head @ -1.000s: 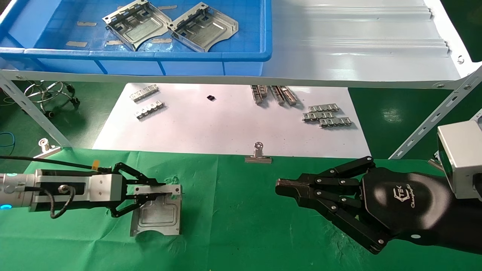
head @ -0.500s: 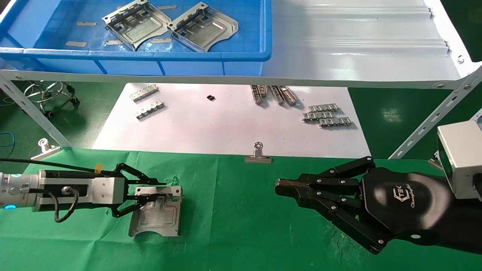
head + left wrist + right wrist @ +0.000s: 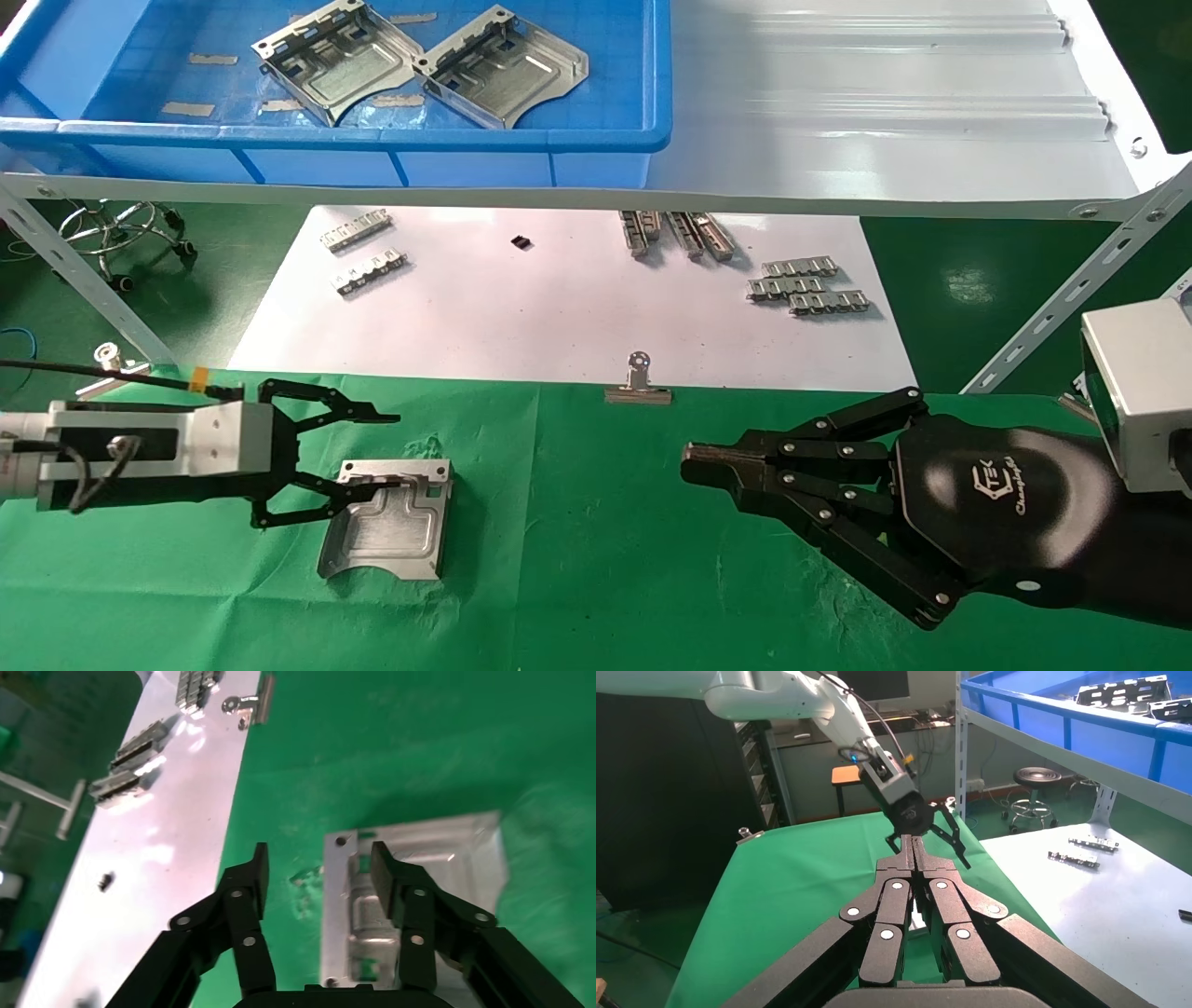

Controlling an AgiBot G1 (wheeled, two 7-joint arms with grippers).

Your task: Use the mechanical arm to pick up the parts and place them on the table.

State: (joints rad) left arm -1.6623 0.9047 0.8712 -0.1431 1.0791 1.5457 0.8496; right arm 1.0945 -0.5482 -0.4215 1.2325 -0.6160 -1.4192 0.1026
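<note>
One silver part [image 3: 386,531] lies flat on the green table [image 3: 577,559] at the left. My left gripper [image 3: 382,452] is open and empty just left of the part, one finger over its near wall and the other over bare cloth. In the left wrist view the open gripper [image 3: 320,874] stands over one edge of the part [image 3: 436,860]. Two more parts [image 3: 335,61] [image 3: 503,65] lie in the blue bin [image 3: 372,138] on the shelf. My right gripper [image 3: 694,461] is shut and empty above the cloth at the right, and also shows in its wrist view [image 3: 912,850].
A white surface behind the cloth carries small notched strips [image 3: 805,287] [image 3: 365,252]. A binder clip [image 3: 638,384] grips the cloth's far edge. The pale ribbed shelf [image 3: 885,112] overhangs the back, and a slanted metal brace [image 3: 1071,289] stands at the right.
My left gripper has opened, let go of the part's wall and risen a little. The part rests on the cloth. The right arm has not moved.
</note>
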